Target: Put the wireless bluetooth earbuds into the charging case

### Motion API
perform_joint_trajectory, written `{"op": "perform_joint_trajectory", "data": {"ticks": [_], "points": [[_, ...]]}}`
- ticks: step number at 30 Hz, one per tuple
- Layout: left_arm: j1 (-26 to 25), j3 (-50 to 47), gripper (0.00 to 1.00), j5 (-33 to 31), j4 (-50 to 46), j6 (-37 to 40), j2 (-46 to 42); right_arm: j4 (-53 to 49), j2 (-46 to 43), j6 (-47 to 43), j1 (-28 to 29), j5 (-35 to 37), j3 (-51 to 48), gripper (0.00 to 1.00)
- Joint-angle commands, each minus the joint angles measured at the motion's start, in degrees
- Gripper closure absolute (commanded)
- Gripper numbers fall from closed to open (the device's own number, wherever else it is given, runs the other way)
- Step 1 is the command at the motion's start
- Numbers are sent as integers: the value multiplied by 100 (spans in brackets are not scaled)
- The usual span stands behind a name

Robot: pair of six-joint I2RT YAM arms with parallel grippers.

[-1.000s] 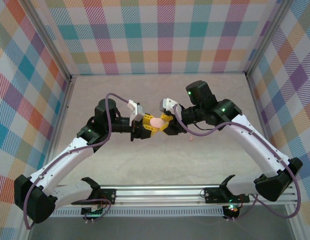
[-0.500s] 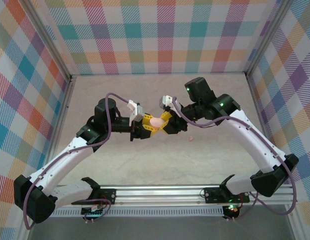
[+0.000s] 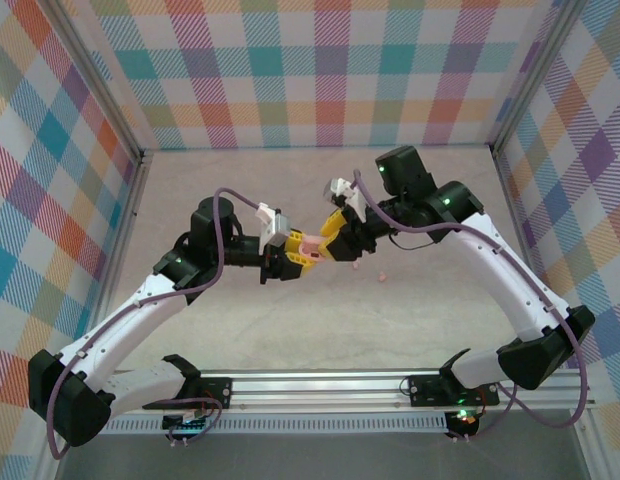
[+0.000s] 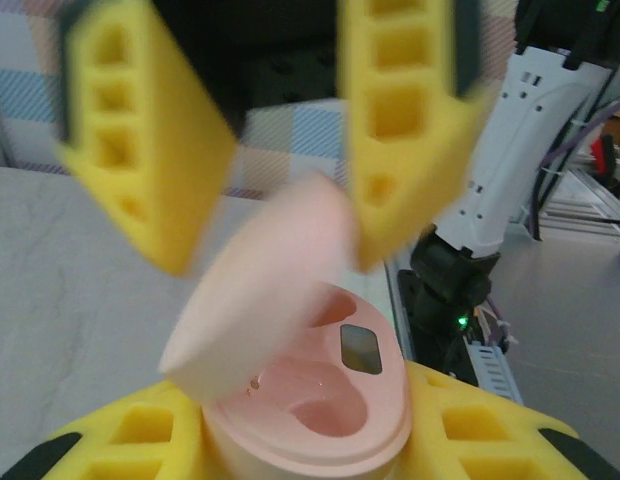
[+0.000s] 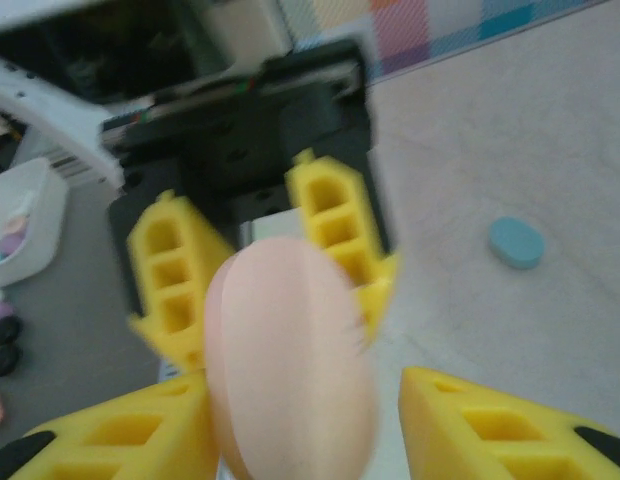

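My left gripper (image 3: 290, 256) is clamped on the pink charging case (image 4: 325, 405), held above the table (image 3: 240, 190); its lid (image 5: 290, 350) is tilted open; the wells look empty, can't be sure; my right gripper (image 3: 333, 241) has its fingers apart either side of the lid; two pink earbuds lie on the table just right of the grippers; a small light-blue oval piece (image 5: 516, 243) lies on the table too.

Charging case (image 4: 320, 400): salmon pink. Left gripper (image 3: 304, 251), right gripper (image 3: 328, 244): yellow fingers. Walls (image 3: 320, 70): pastel multicolour plaid. Table (image 3: 290, 330): pale beige, marbled.
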Motion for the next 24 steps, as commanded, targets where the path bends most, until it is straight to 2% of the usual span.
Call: {"op": "perform_joint_trajectory", "data": {"ticks": [1, 8, 12, 20, 24], "points": [[-51, 122, 84, 269, -42, 163, -21, 436, 8, 372, -123, 256, 140, 46], [-51, 121, 84, 159, -34, 87, 42, 556, 26, 598, -147, 344, 131, 41], [-38, 117, 84, -126, -69, -115, 141, 644, -51, 777, -152, 294, 101, 36], [18, -100, 83, -716, 238, -551, 224, 856, -249, 1224, -237, 334, -93, 33], [45, -354, 83, -1114, 407, -821, 219, 1079, -422, 1868, -465, 567, -258, 33]]}}
